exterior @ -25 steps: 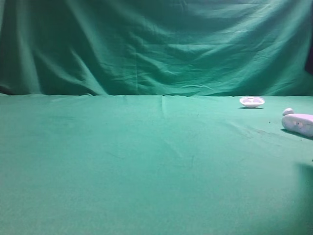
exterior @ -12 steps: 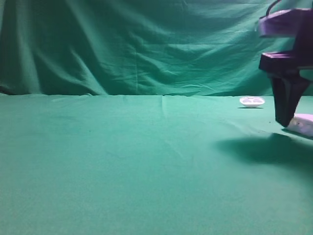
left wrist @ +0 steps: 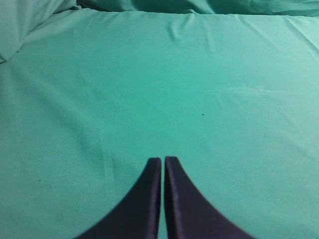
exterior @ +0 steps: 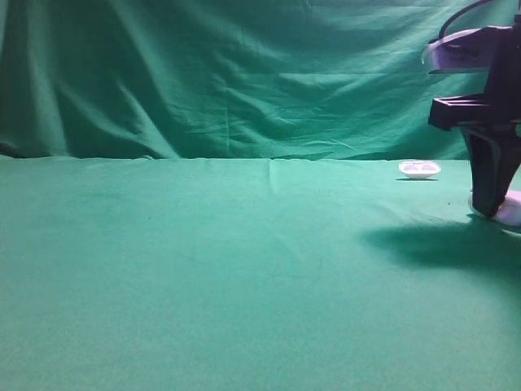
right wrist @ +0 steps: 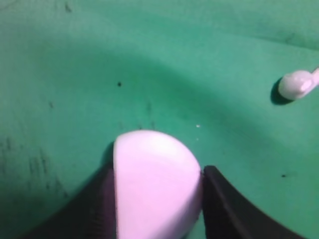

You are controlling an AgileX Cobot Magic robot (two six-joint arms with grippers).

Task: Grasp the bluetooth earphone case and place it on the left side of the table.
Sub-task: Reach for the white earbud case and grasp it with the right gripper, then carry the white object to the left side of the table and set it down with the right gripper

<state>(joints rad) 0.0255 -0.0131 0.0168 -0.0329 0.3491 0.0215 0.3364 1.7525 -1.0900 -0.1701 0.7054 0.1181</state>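
- Right hand (right wrist: pixel 157 199) has been lowered at right edge of frame since a second ago; fingers now flank the earphone case (right wrist: pixel 155 181), seemingly touching.
- Case not yet lifted off desk (exterior: pixel 203 269); carry to left remains.
- Left hand (left wrist: pixel 163 162) idle, fingers together.

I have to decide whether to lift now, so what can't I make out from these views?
- Exterior high view: most of the earphone case is hidden by the right pincer and cut off by the right edge.
- Right wrist view: the case sits between the fingers, but its near end runs off the bottom edge; firm contact is unclear.
- The small white bit is blurred.
- The white dish is too small to read.
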